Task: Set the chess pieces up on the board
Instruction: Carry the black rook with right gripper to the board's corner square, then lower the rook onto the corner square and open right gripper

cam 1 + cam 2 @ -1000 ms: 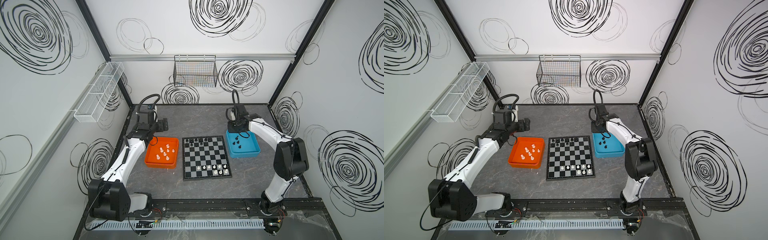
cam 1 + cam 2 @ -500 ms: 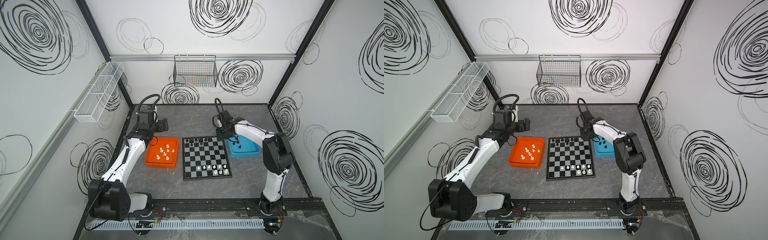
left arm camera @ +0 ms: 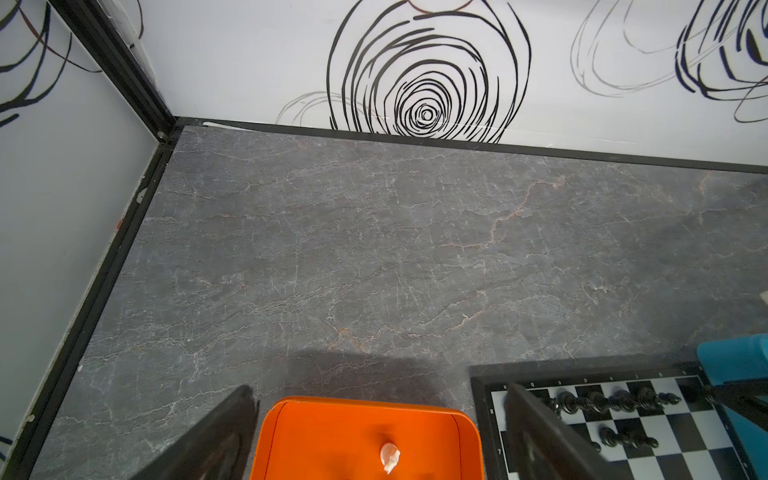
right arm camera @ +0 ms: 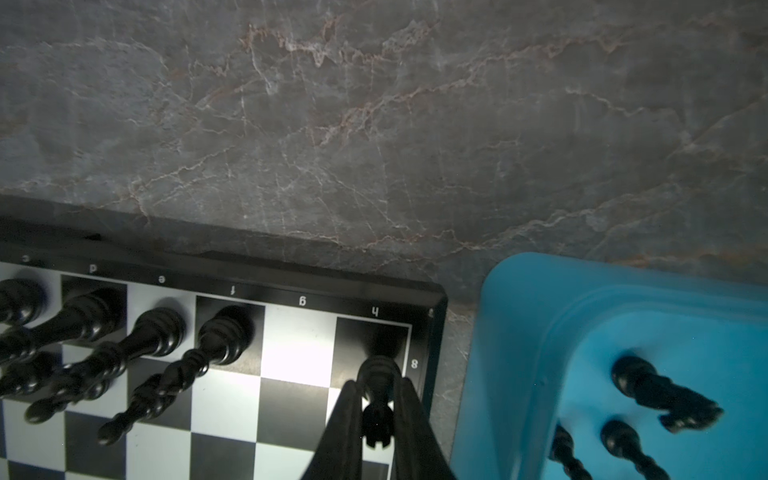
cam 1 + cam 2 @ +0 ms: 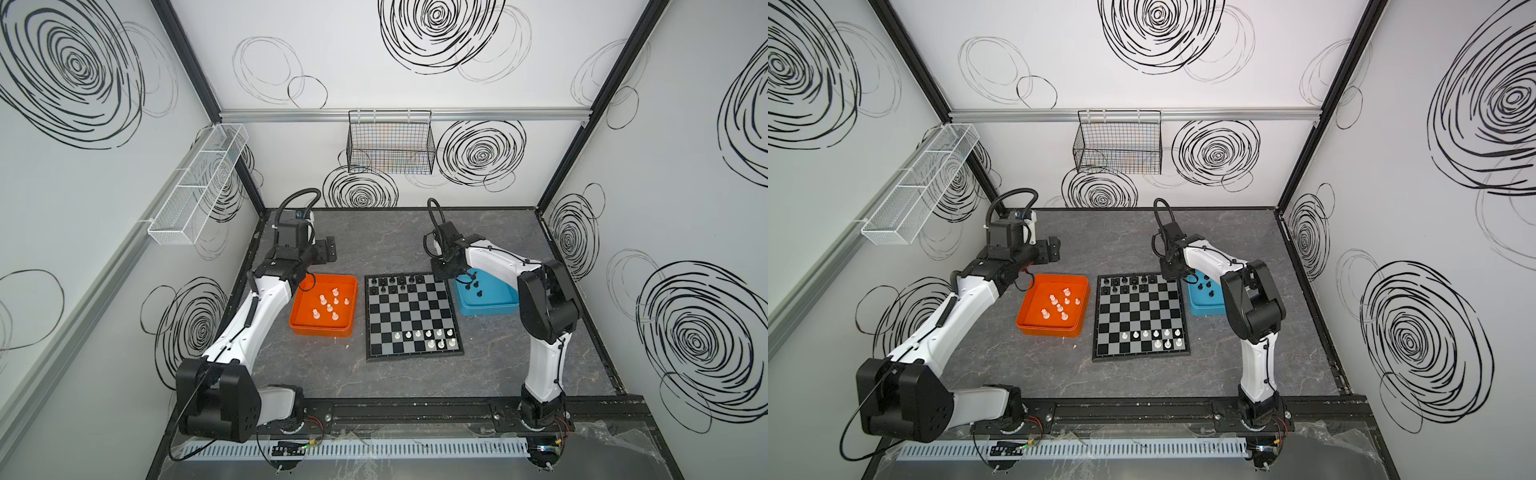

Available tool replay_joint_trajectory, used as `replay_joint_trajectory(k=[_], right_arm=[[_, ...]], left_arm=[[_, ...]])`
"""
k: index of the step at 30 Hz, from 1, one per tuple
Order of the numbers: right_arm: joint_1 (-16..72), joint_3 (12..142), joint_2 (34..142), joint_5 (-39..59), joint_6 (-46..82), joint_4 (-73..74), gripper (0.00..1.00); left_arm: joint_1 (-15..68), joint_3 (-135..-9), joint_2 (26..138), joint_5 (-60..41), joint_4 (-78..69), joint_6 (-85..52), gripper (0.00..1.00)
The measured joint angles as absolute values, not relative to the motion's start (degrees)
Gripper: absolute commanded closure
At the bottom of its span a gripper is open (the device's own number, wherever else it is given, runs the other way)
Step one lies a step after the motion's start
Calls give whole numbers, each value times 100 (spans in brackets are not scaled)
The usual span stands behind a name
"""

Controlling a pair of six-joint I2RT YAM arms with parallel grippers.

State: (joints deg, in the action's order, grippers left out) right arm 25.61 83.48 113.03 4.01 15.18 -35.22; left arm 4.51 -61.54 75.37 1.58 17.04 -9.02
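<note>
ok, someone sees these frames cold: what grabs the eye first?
The chequered board sits mid-table, with black chessmen along its far edge and white chessmen near its front right corner. An orange tray of loose white pieces flanks it on the left, a blue tray on the right. In the right wrist view the right gripper is shut on a black piece at the board's h8 corner.

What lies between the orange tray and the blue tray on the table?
The board lies flat between the orange tray and the blue tray. Both top views show this.
</note>
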Motion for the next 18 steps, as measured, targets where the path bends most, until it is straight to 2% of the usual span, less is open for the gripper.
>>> replay_joint_trajectory(k=[18], right_arm=[[2561,8374,11389,405,1511,-3400,84]], left_arm=[[451,-6149,7537,161,1702,-902,4]])
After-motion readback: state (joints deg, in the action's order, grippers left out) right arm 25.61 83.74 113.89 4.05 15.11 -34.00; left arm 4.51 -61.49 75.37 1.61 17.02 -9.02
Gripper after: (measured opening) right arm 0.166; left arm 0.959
